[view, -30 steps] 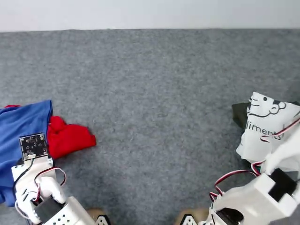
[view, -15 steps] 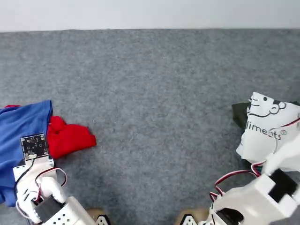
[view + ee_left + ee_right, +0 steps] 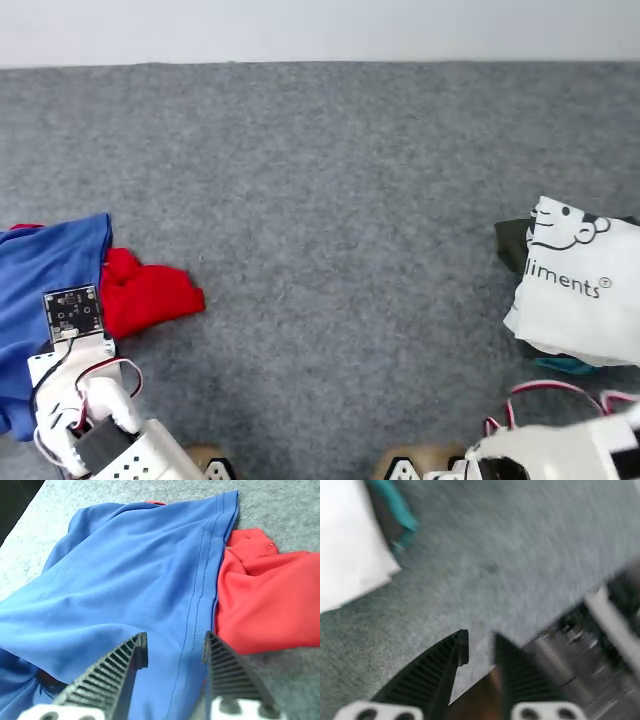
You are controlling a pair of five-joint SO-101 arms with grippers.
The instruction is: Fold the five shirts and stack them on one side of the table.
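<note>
Blue shirt: nine o'clock, likely soft and limp; best pinched along the stitched hem.
Left gripper: fingers spread above it.
Right gripper: slightly parted, empty.

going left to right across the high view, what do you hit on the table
blue shirt → red shirt → bare stretch of grey table → white printed shirt on top of the folded stack
</note>
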